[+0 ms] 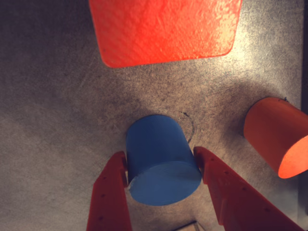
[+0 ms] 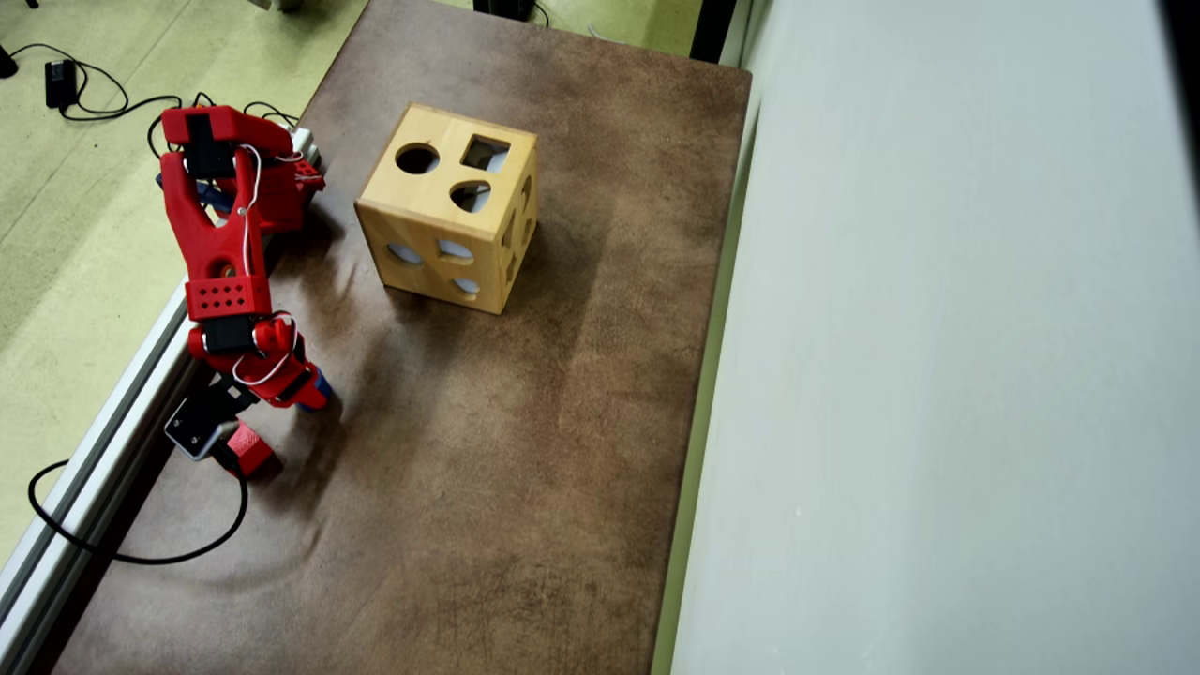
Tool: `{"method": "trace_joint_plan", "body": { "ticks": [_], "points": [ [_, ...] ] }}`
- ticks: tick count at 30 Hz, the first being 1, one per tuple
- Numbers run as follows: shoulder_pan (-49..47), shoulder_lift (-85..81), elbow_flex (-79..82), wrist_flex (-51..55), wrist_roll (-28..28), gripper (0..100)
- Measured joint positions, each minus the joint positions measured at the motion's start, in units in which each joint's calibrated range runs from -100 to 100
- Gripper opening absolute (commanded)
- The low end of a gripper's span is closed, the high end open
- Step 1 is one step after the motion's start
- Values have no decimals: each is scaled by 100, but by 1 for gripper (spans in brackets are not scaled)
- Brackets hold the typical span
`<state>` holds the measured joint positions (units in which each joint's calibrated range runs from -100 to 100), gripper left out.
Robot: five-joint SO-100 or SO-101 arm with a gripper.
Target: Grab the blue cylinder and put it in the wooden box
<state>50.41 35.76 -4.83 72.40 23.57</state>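
In the wrist view the blue cylinder (image 1: 161,163) stands on the brown mat, its flat round top facing the camera. My gripper (image 1: 159,152) has its two red fingers pressed against the cylinder's left and right sides. In the overhead view the gripper (image 2: 315,390) points down at the table's left edge, and only a sliver of the blue cylinder (image 2: 322,382) shows beside it. The wooden box (image 2: 448,220), a light-wood cube with shaped holes, stands further up the table, well apart from the gripper.
A red cube (image 1: 163,29) lies just beyond the cylinder and a red rounded block (image 1: 276,134) stands upright to the right. In the overhead view the red cube (image 2: 251,452) sits near the table's metal edge rail (image 2: 112,412).
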Motion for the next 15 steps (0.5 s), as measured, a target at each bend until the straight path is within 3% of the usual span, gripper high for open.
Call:
{"method": "trace_joint_plan", "body": {
  "ticks": [15],
  "points": [
    [-7, -661, 0, 113, -5, 6]
  ]
}}
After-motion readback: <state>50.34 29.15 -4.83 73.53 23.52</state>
